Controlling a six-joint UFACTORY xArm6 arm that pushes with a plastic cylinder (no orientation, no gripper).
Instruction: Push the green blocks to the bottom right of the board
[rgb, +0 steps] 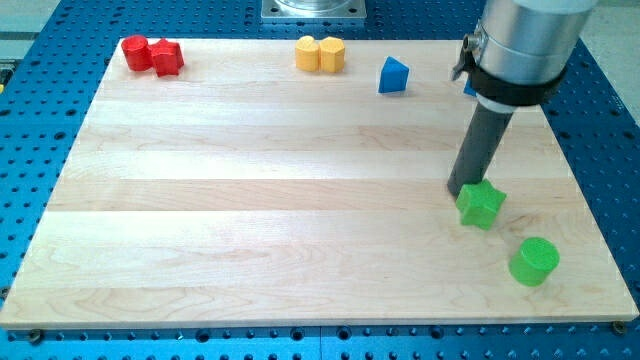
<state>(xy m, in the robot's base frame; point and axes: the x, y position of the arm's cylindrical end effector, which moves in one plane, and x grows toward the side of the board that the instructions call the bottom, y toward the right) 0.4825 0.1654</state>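
You are watching my tip (462, 190) touching the far-left edge of the green star-shaped block (481, 205); the green cylinder block (533, 261) is sitting nearer the desk's (250, 230) near-right corner. Both are needing further pushing. No claw is showing.

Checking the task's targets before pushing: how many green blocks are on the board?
2. A green star block sits right of centre, touching my tip; a green cylinder lies toward the view's bottom right. The arm could hide others.
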